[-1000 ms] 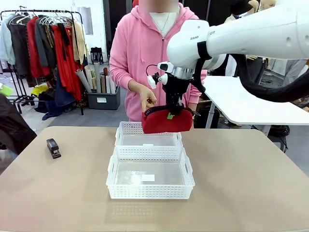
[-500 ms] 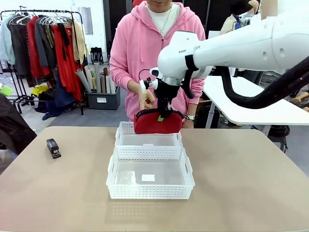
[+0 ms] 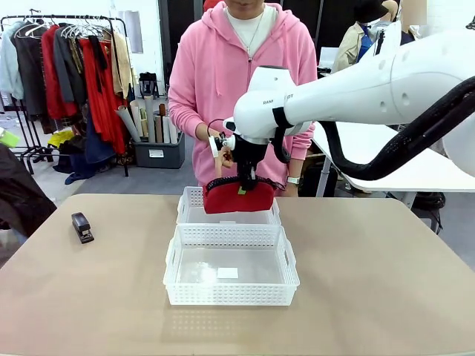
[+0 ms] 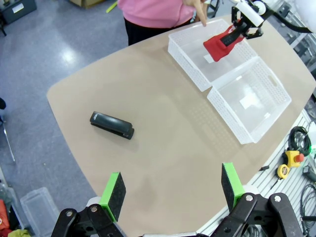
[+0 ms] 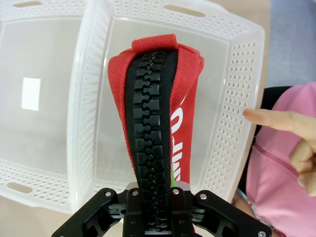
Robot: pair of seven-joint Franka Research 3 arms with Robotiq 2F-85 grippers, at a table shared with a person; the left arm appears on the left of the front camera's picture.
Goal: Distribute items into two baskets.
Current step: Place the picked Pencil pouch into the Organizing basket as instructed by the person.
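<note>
1. Pouch [image 3: 239,200], red with a black zipper, hangs upright from my right gripper [image 3: 240,187], which is pinched tight on its zipper edge.
2. It is over the far basket [image 3: 194,199], the 1 toward the desk's [image 3: 386,297] far edge. I can't tell if the pouch bottom touches the basket floor.
3. Near basket [image 3: 230,294] sits mid-desk, its long side against the far basket. A small white label [image 3: 228,273] lies on its floor.
4. Stapler [image 3: 82,227] lies flat by the desk's left edge, toward the far-left corner, well apart from both baskets.
5. Left gripper [image 4: 173,190] hangs high above the desk with its jaws wide and green pads [image 4: 114,195] far apart, holding nothing.
6. Person's hand [image 5: 296,148] is at the far edge, 1 finger pointing just beside the far basket's rim.
</note>
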